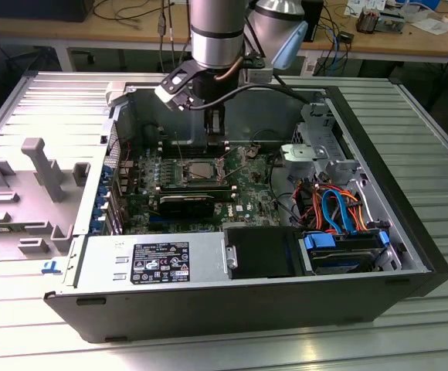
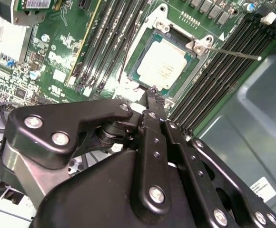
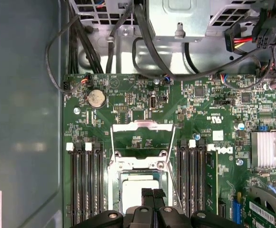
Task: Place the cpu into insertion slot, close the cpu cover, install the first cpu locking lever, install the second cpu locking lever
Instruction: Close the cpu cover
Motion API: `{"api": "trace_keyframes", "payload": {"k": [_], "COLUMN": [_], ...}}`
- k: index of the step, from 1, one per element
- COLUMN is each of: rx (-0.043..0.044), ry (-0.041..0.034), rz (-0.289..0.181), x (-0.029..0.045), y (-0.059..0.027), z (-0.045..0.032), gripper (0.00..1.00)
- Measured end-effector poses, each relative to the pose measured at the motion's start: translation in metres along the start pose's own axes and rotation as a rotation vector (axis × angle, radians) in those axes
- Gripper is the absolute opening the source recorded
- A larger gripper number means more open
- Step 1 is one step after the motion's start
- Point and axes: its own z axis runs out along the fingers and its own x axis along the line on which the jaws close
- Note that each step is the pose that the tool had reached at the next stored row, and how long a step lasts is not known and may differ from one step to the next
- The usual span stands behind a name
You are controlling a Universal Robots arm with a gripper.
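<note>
The cpu [image 2: 162, 66] lies flat in the insertion slot [image 2: 188, 64], its silvery top showing; in the first wrist view the cpu [image 3: 139, 189] sits just past my fingertips. The cpu cover [image 3: 142, 124] is swung open beyond the slot, with green board visible through its window. A thin locking lever [image 2: 233, 52] sticks out sideways, unlatched, and another thin rod [image 3: 172, 175] runs beside the slot. My gripper [image 3: 152, 192] hovers over the slot's near edge, shut with nothing between its fingers. In the exterior view the gripper [image 1: 217, 137] hangs above the cpu [image 1: 201, 171].
Black memory slots [image 3: 83, 180] flank the socket on both sides. A black card [image 1: 187, 204] lies in front of the socket. Cables and drive bays [image 1: 340, 216] fill the exterior view's right of the case; the power supply [image 1: 154, 263] lines the front.
</note>
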Motion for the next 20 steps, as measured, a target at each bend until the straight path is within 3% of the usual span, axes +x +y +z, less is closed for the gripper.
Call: {"api": "trace_keyframes", "payload": {"k": [12, 16, 20], "rx": [0.0020, 0.0042, 0.0057], "ry": [0.0001, 0.0000, -0.0001], "rz": [0.000, 0.000, 0.000], "x": [-0.0006, -0.0006, -0.0005], "y": [0.0242, 0.0390, 0.0475], "z": [0.0001, 0.0002, 0.0001], "gripper": [0.11, 0.11, 0.11]}}
